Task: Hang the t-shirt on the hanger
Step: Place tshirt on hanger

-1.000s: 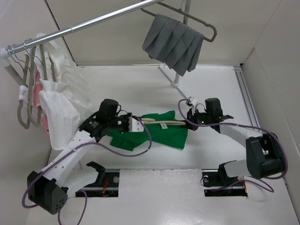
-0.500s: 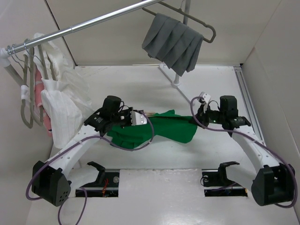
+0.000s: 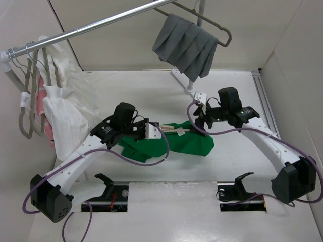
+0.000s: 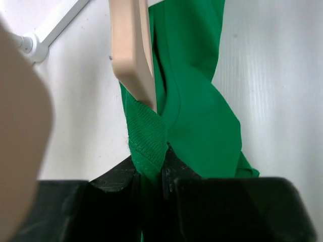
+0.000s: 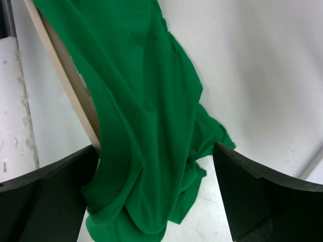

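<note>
The green t-shirt (image 3: 186, 143) is held up bunched above the table by my left gripper, partly draped over the beige hanger (image 3: 174, 130). My left gripper (image 3: 154, 130) is at the shirt's left end. In the left wrist view that gripper (image 4: 164, 169) is shut on the shirt's ribbed collar (image 4: 146, 136), and the hanger's arm (image 4: 132, 45) reaches into the neck opening just beyond it. My right gripper (image 3: 199, 124) hovers over the shirt's right end. In the right wrist view its fingers (image 5: 262, 196) stand wide open on either side of the hanging cloth (image 5: 141, 126), which covers the hanger's arm (image 5: 60, 75). The hanger's hook is hidden.
A metal rail (image 3: 101, 22) crosses the back; a grey hanger with grey pleated cloth (image 3: 186, 45) hangs from it. White and pink garments (image 3: 63, 111) hang at the left. The rack's white foot (image 3: 189, 91) stands behind the right gripper. White walls enclose the table.
My right gripper has opened and swung back left over the shirt's right end. The left gripper has stayed shut on the collar and shifted slightly right with the shirt.
</note>
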`<action>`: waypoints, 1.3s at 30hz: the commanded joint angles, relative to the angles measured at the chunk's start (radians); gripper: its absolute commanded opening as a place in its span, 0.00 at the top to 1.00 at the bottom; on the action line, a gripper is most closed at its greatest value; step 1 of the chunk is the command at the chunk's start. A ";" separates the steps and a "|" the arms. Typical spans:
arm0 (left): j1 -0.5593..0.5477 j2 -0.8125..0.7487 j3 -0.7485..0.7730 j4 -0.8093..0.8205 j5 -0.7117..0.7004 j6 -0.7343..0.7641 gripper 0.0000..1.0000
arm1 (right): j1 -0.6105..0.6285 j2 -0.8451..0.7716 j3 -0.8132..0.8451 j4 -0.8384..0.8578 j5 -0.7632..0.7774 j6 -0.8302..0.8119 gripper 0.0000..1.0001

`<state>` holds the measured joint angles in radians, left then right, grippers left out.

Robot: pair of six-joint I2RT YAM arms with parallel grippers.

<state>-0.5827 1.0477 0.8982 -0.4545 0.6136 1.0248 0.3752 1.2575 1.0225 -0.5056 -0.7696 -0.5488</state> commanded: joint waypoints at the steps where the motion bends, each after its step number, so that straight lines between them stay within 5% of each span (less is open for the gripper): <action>1: -0.006 -0.034 0.054 0.034 0.120 -0.072 1.00 | 0.033 -0.038 0.108 -0.068 0.004 -0.096 0.00; 9: 0.035 -0.005 0.045 0.085 0.161 -0.135 1.00 | 0.250 -0.103 0.137 0.047 0.049 -0.050 0.03; 11: 0.035 -0.005 0.045 0.085 0.172 -0.135 1.00 | 0.280 -0.078 0.137 0.047 0.081 -0.049 0.14; 12: 0.035 -0.005 0.045 0.085 0.172 -0.135 1.00 | 0.290 -0.058 0.127 0.061 0.081 -0.049 0.34; 14: 0.035 -0.005 0.045 0.085 0.172 -0.135 1.00 | 0.301 -0.043 0.126 0.085 0.090 -0.036 0.53; 20: 0.035 -0.005 0.036 0.085 0.161 -0.135 1.00 | 0.357 -0.021 0.149 0.128 0.153 -0.026 0.77; 26: 0.035 -0.014 0.018 0.094 0.143 -0.135 1.00 | 0.389 -0.021 0.159 0.128 0.187 -0.026 0.77; 31: 0.035 -0.032 0.018 0.094 0.155 -0.135 1.00 | 0.398 0.043 0.185 0.110 0.245 -0.017 0.61; 39: 0.035 -0.032 0.018 0.094 0.155 -0.135 1.00 | 0.398 0.109 0.223 0.098 0.260 -0.036 0.59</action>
<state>-0.5407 1.0512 0.8989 -0.4168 0.7036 0.8982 0.7609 1.3621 1.1965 -0.4351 -0.5449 -0.5728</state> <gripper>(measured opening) 0.087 0.400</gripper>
